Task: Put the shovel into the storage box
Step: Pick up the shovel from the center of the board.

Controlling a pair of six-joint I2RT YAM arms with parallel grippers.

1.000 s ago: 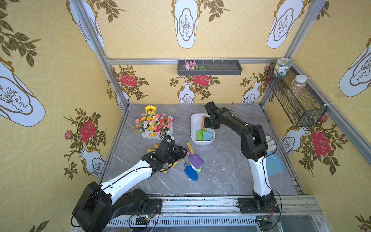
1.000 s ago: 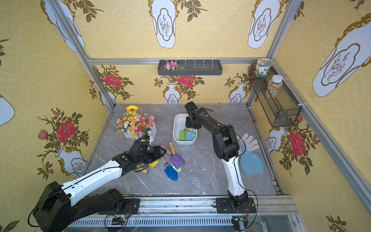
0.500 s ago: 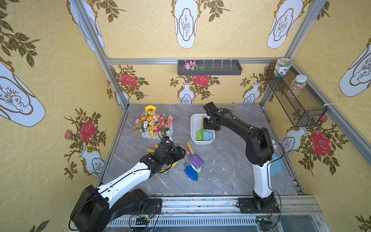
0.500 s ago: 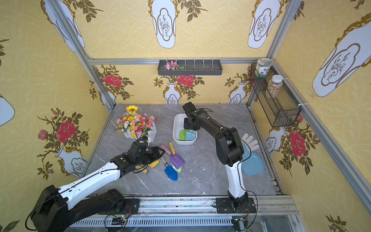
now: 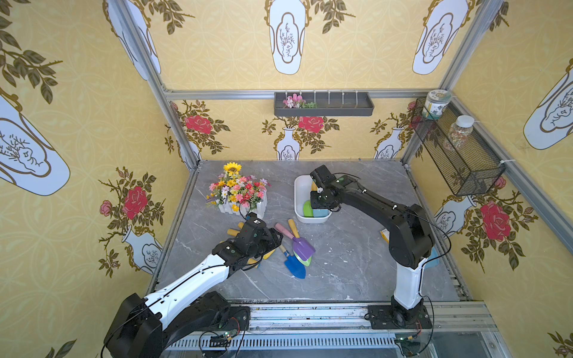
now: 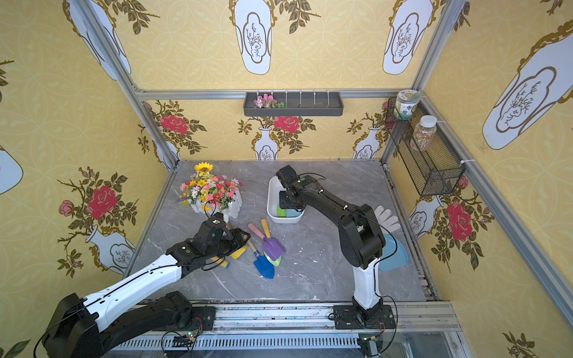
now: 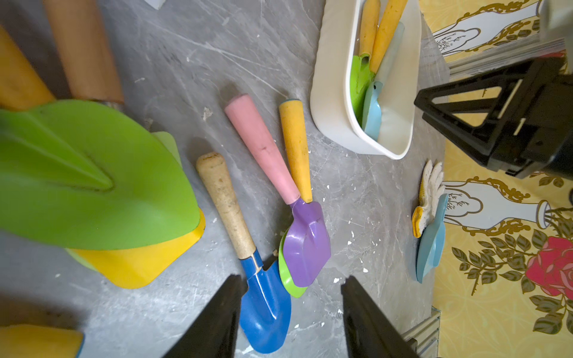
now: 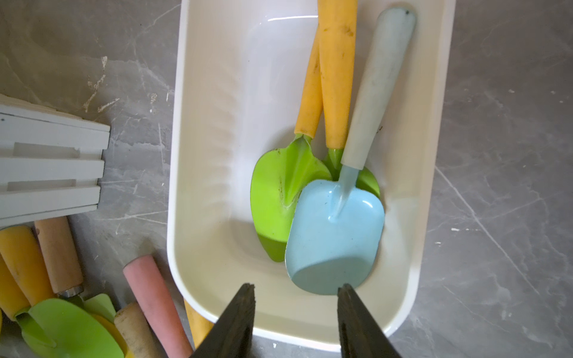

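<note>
The white storage box (image 8: 201, 155) stands mid-table in both top views (image 5: 299, 198) (image 6: 272, 201). Inside lie a light-blue shovel (image 8: 335, 235) and two green shovels with yellow handles (image 8: 279, 192). My right gripper (image 8: 296, 291) hangs open just above the box's near end, holding nothing. On the table lie a purple shovel with a pink handle (image 7: 305, 241), a blue shovel with a wooden handle (image 7: 266, 307) and a green one under the purple. My left gripper (image 7: 291, 279) stands open, empty, over the blue blade. More shovels (image 7: 93, 173) lie beneath the left wrist.
A flower pot with a white fence (image 5: 238, 192) stands at the back left. A light-blue dustpan (image 6: 393, 251) and a white glove (image 6: 386, 217) lie by the right wall. A dark grey tray (image 5: 324, 103) and a wire basket (image 5: 455, 152) hang on the walls.
The right arm's elbow has swung toward the front right while its gripper stays over the box. The left gripper has barely shifted by the loose shovels.
</note>
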